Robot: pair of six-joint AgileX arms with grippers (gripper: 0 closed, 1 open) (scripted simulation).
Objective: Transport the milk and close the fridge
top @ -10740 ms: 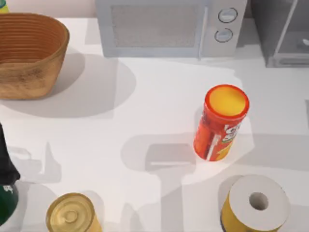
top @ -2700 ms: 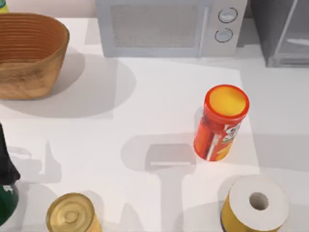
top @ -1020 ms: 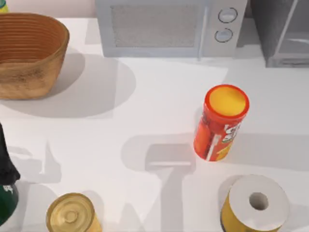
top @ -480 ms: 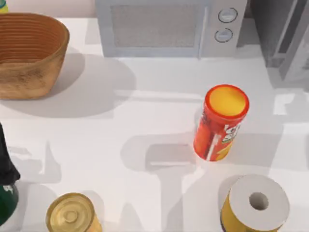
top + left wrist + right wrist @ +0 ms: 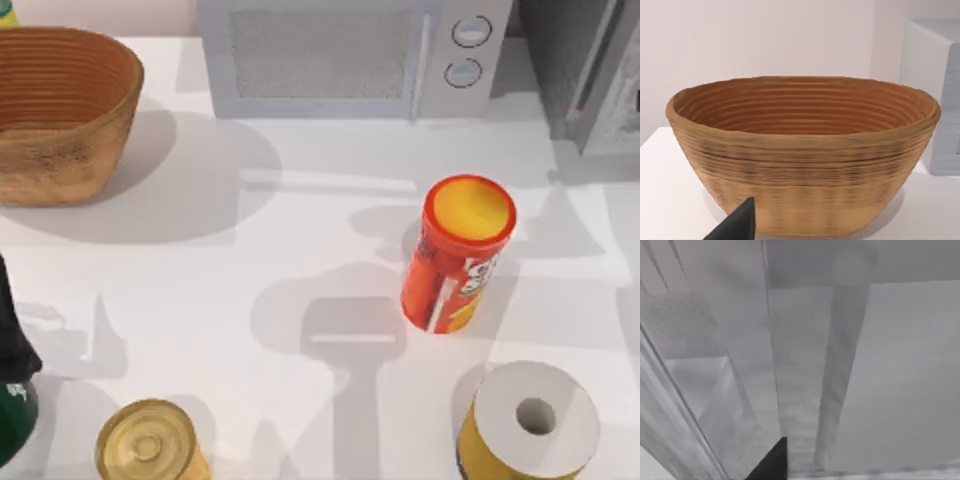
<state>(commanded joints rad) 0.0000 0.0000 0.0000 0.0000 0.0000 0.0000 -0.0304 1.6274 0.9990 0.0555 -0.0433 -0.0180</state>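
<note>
Fridge panels are sitting at the far right corner of the white tabletop, just to the right of the light grey microwave, with a light grey framed door panel angling along the right edge. Up close, the right wrist view is looking at grey fridge surfaces and a pale vertical frame strip, and one dark fingertip of the right claw is poking in at the edge; whether that claw is spread or pressed together cannot be told. Milk is hidden from every camera. A wicker basket is standing at the far left, and the left wrist view is facing it squarely, with one dark fingertip of the left claw in front; its spread cannot be told either. A red chips tube is standing right of centre, a paper roll nearer at the right, a brass-lidded can nearer at the left, beside a dark green bottle.
</note>
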